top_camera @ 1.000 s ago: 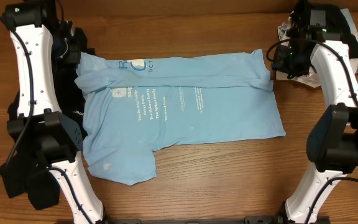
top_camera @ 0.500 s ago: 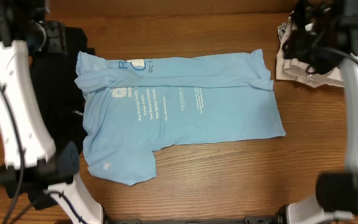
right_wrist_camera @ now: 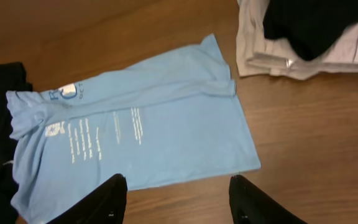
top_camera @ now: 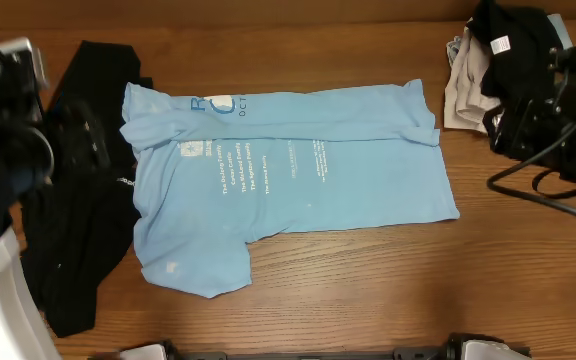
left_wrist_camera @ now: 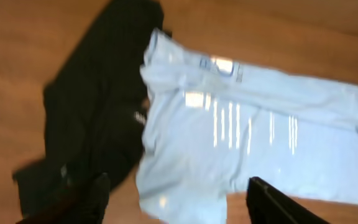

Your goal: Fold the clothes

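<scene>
The light blue T-shirt (top_camera: 288, 170) lies flat in the middle of the table, its far edge folded down over the lettering and one sleeve sticking out at the near left. It also shows in the left wrist view (left_wrist_camera: 241, 143) and the right wrist view (right_wrist_camera: 142, 137). A black garment (top_camera: 68, 220) lies crumpled to its left, touching the shirt's left edge, and shows in the left wrist view (left_wrist_camera: 98, 106). My left gripper (left_wrist_camera: 179, 199) is open and empty, high above the shirt's left part. My right gripper (right_wrist_camera: 179, 199) is open and empty, high above the shirt's near right edge.
A stack of folded light clothes (top_camera: 463, 95) with a black piece on top (top_camera: 513, 45) sits at the far right corner; it also shows in the right wrist view (right_wrist_camera: 353, 56). My arms hang at the left edge (top_camera: 8, 150) and the right edge (top_camera: 558, 110).
Both arms have drawn back from the shirt's far corners and risen toward the sides. The black garment at the left is now more in view. The shirt has not moved.
</scene>
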